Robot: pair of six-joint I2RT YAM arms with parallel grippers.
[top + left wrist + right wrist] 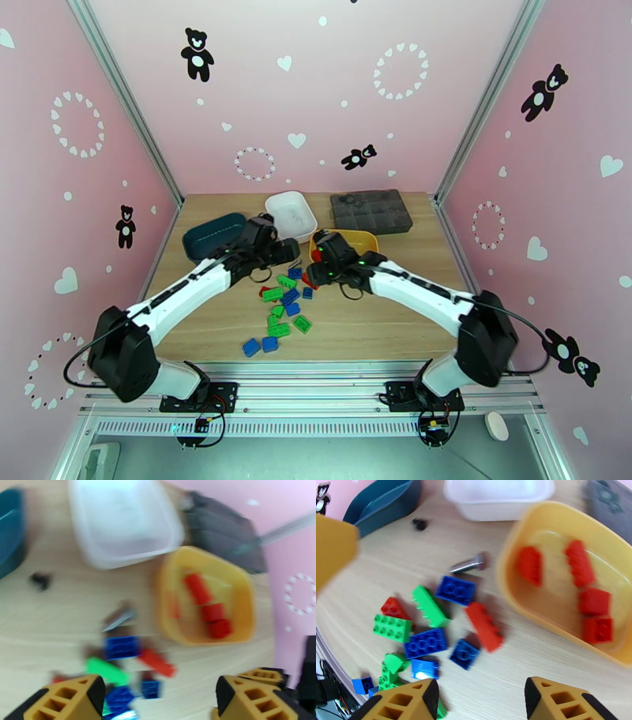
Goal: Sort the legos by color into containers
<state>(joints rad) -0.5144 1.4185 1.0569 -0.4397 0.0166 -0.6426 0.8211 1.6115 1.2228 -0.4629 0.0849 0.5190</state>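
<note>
Left claw (160,691) and right claw (482,695) both stood open and empty over the mixed bricks (426,642) on the worktop (553,665), just beside the yellow tray (513,559) holding red ones. Risks: the arms colliding, and touching bricks of two colours being pinched together.

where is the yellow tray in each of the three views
Top external: yellow tray sits mid-table, toward the back edge, partly hidden by an arm.
Left wrist: yellow tray is right of centre, with red bricks inside.
Right wrist: yellow tray is upper right.
Shared landmark: the white tray just to its left.
</note>
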